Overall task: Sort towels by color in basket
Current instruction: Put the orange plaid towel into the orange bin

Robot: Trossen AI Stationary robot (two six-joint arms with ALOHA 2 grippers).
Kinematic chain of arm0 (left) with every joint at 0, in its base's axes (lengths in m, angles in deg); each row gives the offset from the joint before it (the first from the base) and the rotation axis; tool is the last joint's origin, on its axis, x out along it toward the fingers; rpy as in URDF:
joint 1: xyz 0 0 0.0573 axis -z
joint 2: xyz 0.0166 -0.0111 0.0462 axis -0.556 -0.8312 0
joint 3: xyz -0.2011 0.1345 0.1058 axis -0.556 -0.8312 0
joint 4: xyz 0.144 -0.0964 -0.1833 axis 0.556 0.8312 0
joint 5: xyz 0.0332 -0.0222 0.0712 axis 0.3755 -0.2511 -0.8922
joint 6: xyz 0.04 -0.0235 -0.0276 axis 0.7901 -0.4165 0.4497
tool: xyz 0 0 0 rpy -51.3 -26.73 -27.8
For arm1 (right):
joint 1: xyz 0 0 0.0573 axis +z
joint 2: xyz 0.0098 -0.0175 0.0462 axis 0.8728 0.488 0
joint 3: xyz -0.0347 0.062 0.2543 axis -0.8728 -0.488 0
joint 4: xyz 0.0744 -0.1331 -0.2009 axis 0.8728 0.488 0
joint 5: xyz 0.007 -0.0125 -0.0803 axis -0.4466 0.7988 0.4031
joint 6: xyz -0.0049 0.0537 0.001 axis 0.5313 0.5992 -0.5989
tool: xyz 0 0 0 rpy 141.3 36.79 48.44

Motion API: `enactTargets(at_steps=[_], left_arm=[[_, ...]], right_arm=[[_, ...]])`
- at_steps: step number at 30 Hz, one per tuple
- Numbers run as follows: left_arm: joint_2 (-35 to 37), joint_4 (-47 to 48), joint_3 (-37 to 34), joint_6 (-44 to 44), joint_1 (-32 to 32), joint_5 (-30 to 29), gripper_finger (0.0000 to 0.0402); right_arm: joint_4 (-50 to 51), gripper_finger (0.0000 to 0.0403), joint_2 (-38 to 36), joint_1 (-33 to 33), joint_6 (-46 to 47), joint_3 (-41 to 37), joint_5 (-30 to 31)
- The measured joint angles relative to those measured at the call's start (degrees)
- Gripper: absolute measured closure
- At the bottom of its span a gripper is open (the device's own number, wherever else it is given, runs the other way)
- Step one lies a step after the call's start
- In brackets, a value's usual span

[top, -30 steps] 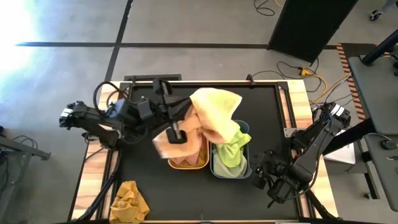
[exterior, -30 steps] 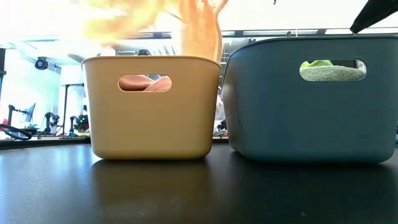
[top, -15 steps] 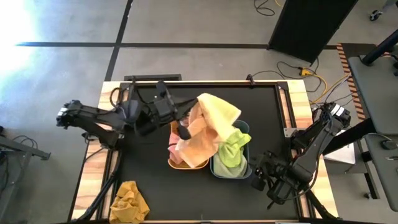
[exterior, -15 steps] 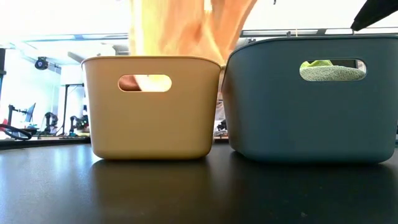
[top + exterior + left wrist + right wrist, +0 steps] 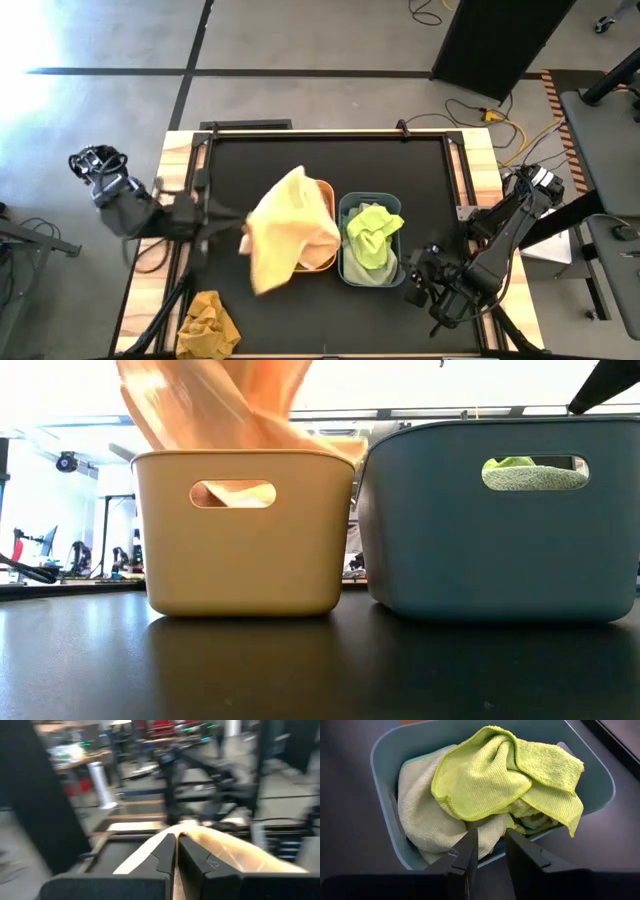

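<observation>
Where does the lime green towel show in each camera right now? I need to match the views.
High view: lime green towel lies in the blue tub, right of the tan tub.
Low view: a sliver shows through the blue tub's handle slot.
Left wrist view: not in it.
Right wrist view: on top of the pile, beyond the right gripper.
Shared landmark: the blue tub.

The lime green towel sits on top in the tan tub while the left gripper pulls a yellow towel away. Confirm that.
Not quite. The lime green towel lies on top in the blue-grey tub, not the tan tub, as the high and right wrist views show. The rest holds: the left gripper is shut on the yellow towel.
</observation>
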Motion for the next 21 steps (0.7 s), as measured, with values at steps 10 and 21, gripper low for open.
enactTargets(at_steps=[10, 21], left_arm=[[-3.56, -17.16, -0.07, 13.17, 11.32, 8.45, 0.0401], [-12.96, -32.36, -0.07, 22.07, 10.42, 8.16, 0.0401]], right_arm=[[0.04, 0.0300, 0.00, -0.11, -0.15, -0.05, 0.52], [0.00, 0.0286, 0.00, -0.11, 0.61, -0.06, 0.52]])
